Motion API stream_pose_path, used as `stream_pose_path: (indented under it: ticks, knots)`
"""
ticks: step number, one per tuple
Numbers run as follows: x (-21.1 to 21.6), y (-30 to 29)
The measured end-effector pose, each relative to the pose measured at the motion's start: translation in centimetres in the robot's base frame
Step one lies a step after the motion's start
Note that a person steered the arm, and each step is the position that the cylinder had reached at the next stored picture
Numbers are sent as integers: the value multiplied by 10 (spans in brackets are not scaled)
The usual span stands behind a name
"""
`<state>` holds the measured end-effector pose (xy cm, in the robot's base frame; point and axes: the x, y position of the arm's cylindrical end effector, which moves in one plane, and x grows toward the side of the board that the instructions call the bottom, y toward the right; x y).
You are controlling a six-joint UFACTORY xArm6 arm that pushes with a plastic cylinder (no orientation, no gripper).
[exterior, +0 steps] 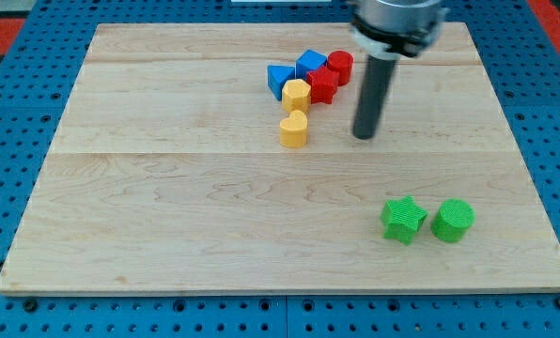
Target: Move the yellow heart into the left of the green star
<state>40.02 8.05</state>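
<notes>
The yellow heart [294,130] lies on the wooden board just above its middle. The green star [403,219] sits at the lower right, well apart from the heart. My tip [365,137] rests on the board to the right of the yellow heart, with a gap between them, and well above the green star.
A green cylinder [452,221] stands right of the star. Above the heart is a cluster: a yellow hexagon [297,95], a blue block [280,80], a blue cube [310,64], a red star-like block [322,85] and a red cylinder [340,67].
</notes>
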Motion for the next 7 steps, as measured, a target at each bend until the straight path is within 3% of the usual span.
stream_pose_path:
  ticks: [1, 4, 7]
  knots:
    - [-20, -51]
    - [24, -123]
    - [95, -120]
